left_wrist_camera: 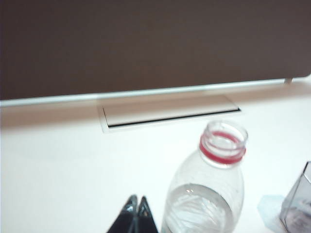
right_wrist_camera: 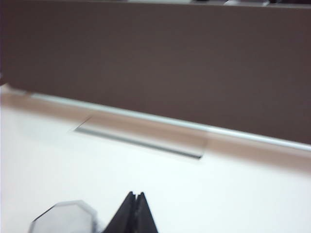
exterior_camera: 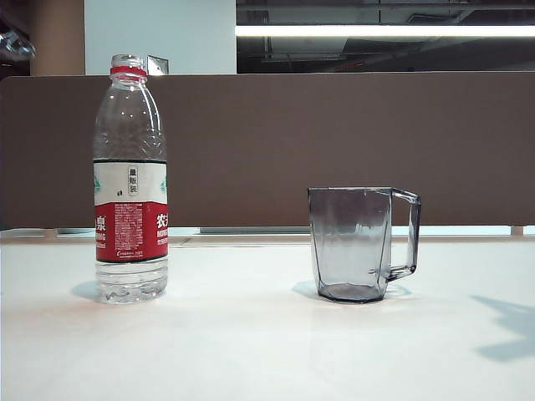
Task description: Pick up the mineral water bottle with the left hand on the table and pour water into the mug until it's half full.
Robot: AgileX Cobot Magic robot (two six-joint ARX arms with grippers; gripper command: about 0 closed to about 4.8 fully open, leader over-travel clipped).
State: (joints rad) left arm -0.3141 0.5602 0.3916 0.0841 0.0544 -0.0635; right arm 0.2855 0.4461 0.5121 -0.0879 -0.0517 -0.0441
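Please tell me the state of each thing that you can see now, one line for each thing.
mineral water bottle: upright on the table, uncapped, partly filled, not held.
mug: upright, apparently empty, handle toward the right.
left tool: shut, empty, beside the bottle.
right tool: shut, empty, near the mug.

A brown partition panel (exterior_camera: 334,150) is seen standing along the table's far edge, trimmed at its foot by a pale strip (left_wrist_camera: 146,92). A rectangular cable hatch (left_wrist_camera: 170,114) (1 only, lid closed) is set flush just before it.
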